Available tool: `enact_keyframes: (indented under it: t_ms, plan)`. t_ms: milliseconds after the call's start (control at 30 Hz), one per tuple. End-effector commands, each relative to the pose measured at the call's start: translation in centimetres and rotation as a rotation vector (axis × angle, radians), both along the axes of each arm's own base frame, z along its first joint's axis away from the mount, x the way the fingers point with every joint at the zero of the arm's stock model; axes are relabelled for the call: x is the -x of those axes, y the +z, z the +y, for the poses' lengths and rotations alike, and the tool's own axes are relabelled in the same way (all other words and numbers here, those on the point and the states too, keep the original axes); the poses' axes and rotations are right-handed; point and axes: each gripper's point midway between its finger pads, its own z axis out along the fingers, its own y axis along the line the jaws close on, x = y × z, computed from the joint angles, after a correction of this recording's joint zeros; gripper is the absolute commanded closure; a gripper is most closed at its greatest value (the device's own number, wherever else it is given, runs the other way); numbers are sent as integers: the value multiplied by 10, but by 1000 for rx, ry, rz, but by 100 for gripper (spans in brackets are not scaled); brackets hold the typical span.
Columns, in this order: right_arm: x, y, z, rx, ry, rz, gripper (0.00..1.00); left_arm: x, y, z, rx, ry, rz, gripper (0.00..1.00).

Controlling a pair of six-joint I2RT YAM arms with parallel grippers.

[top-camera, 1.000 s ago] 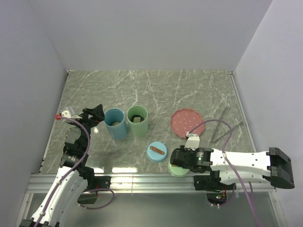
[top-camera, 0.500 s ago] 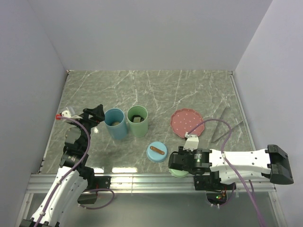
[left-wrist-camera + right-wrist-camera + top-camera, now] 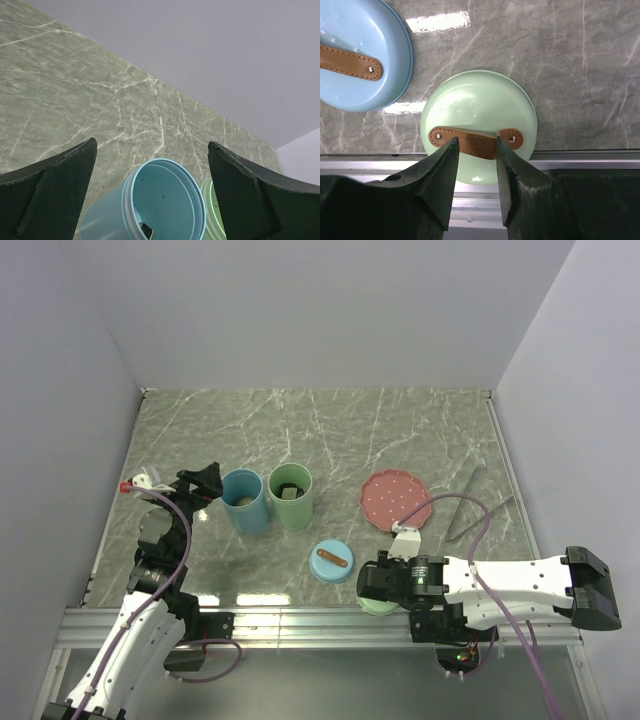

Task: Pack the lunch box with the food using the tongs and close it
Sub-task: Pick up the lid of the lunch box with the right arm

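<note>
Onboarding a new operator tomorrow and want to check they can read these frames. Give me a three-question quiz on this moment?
1. True or false: food lies on the pink plate.
2. The fingers of the right gripper hang over what? A) the plate B) the green lid C) a red bowl
3. Fill in: in the top view, the tongs lie to the plate's ___ side.

Key: 1 false, the plate is bare. 2 B, the fingers stand apart above the lid's brown strap. 3 right.
</note>
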Motion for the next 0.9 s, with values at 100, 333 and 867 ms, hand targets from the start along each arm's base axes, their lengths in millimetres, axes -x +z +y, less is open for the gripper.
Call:
enact_keyframes:
  t_ms: [100, 333, 867]
  plan:
    - [-1, -6, -5, -5, -29, -12, 56, -1, 10, -2, 16, -13, -39, 1]
    - [-1, -10, -1, -18, -15, -11, 55, 0, 11, -2, 17, -11, -42, 1]
    - [-6, -5, 0, 20, -14, -29, 100, 0, 11, -1, 18, -8, -44, 1]
